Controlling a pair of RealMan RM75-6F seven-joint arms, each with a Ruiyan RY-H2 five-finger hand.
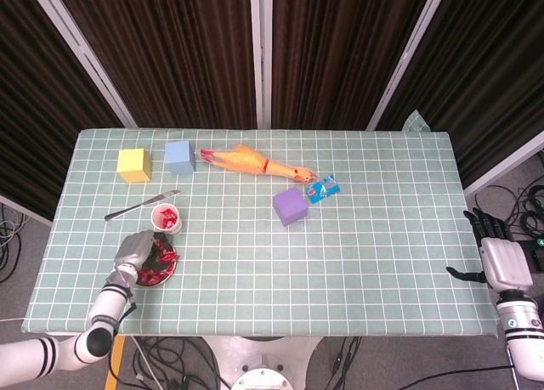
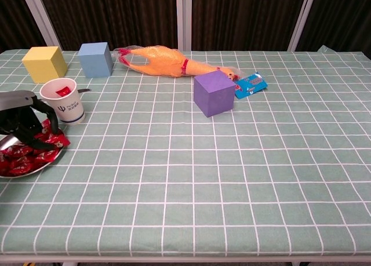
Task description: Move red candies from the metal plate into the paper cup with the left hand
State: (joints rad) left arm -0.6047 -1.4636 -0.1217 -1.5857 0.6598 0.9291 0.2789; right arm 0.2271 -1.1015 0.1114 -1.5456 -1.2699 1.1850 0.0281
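the left hand [image 2: 22, 118] was low over the plate [image 2: 10, 172] near the bench's [image 1: 382, 254] front left corner, its dark fingers [image 2: 51, 120] curled down among the red candies [image 2: 26, 153]. whether the fingers had actually closed on a candy could not be told from either view. in the head view the left hand [image 1: 134, 250] covered the left part of the plate [image 1: 163, 275], with candies [image 1: 161, 261] showing to its right.

the cup [image 2: 62, 100] stood upright just behind the plate, close to the hand, with a red candy visible inside it. in the head view the cup [image 1: 166, 218] sat just beyond the plate, and a knife [image 1: 140, 205] lay on the cloth to its left, further back.

along the far side of the bench were a yellow cube [image 2: 44, 64], a blue cube [image 2: 95, 59] beside it, and a rubber chicken [image 2: 168, 61] lying on its side. a purple cube [image 2: 214, 93] stood nearer the middle, with a small blue packet [image 2: 250, 84] just to its right, near the chicken's head.

the right hand [image 1: 495, 254] was off the bench past its right edge, well apart from everything on it, holding nothing, with its dark fingers [image 1: 484, 223] spread apart. it did not show in the chest view.
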